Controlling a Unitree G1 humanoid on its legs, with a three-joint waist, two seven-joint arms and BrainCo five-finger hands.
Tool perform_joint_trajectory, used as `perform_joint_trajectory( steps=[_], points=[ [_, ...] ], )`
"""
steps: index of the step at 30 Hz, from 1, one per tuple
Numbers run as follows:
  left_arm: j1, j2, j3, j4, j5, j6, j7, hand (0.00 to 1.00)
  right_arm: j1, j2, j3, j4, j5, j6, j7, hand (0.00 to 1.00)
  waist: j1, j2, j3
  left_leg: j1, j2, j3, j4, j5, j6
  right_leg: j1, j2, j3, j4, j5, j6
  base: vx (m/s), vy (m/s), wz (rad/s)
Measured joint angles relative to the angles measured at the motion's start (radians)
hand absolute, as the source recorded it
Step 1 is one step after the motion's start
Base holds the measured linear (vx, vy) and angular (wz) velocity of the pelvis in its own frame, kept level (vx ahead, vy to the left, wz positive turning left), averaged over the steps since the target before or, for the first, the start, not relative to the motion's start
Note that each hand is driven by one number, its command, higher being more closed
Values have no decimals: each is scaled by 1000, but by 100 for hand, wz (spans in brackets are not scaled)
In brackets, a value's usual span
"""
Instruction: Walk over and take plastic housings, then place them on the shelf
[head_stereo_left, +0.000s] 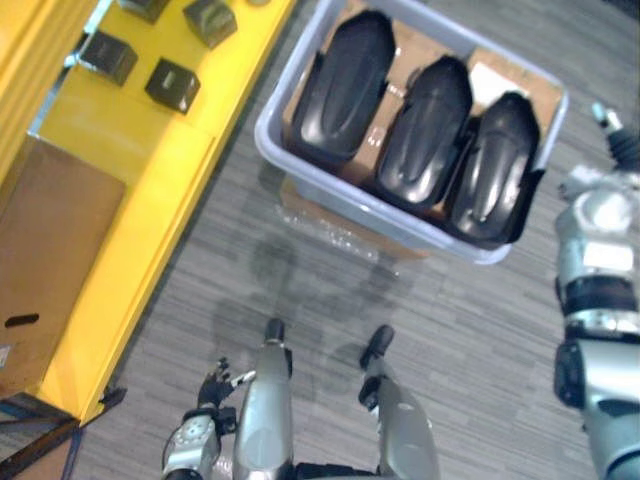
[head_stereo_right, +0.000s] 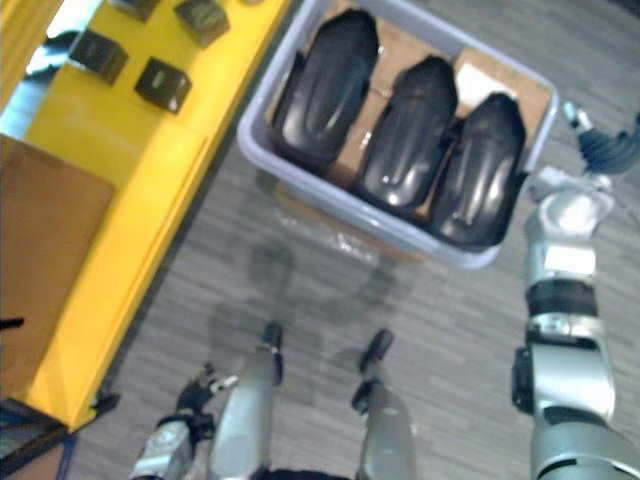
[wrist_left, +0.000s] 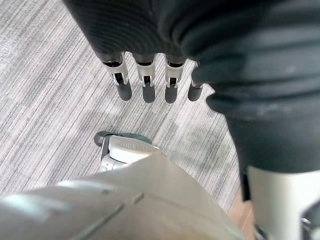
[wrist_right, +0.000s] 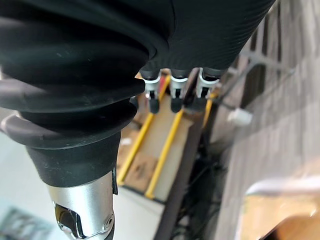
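Three black plastic housings (head_stereo_left: 345, 85) (head_stereo_left: 425, 125) (head_stereo_left: 495, 170) lie side by side on cardboard in a pale blue bin (head_stereo_left: 268, 135) on the floor ahead. My left hand (head_stereo_left: 214, 386) hangs beside my left leg, far short of the bin. In the left wrist view its fingers (wrist_left: 145, 85) are straight and hold nothing. Beside the bin's right end my right hand (head_stereo_left: 618, 140) is raised, apart from the housings. Its fingers (wrist_right: 172, 95) show relaxed and empty in the right wrist view.
A yellow shelf (head_stereo_left: 150, 200) runs along the left, carrying small black boxes (head_stereo_left: 172, 85) (head_stereo_left: 107, 55) and a brown board (head_stereo_left: 50, 250). The bin sits on a flat cardboard box (head_stereo_left: 330, 228). Grey striped carpet (head_stereo_left: 330, 310) lies between me and the bin.
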Motion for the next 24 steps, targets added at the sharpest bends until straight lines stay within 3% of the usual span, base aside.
perform_joint_trajectory(
  steps=[2,8,12,17,22,24],
  points=[
    [-27,-18,4,9,-1,-19,15,0,-8,-8,-2,23,30,7,-7,0,4,14,8,-44,1,-22,30,0,0,-40,-3,-8,49,-13,-5,-70,53,18],
    [-57,-52,51,-53,-10,-52,39,0,31,54,-48,-41,38,22,-125,0,32,14,13,-129,19,-48,85,-5,-3,-142,-9,-10,186,-83,-16,-74,-13,4],
    [-62,-63,68,-79,-20,-54,38,0,82,83,-85,-94,59,48,-131,0,25,14,13,-139,18,-38,84,-3,-4,-183,-28,1,242,-107,-19,-71,-33,-5],
    [-62,-69,74,-110,-22,-67,34,0,138,127,-112,-105,77,76,-88,0,15,13,13,-166,21,-24,84,7,-8,-237,-42,19,286,-120,-21,-16,-20,-5],
    [-63,-96,74,-129,-61,-93,27,0,123,137,-112,-111,76,88,-96,0,13,13,13,-163,23,-25,88,8,-9,-244,-48,19,316,-128,-25,6,0,2],
    [-63,-104,73,-135,-92,-92,8,0,109,137,-111,-142,76,117,-111,0,8,13,13,-165,18,-22,91,8,-9,-255,-59,20,335,-141,-29,0,0,0]
  ],
)
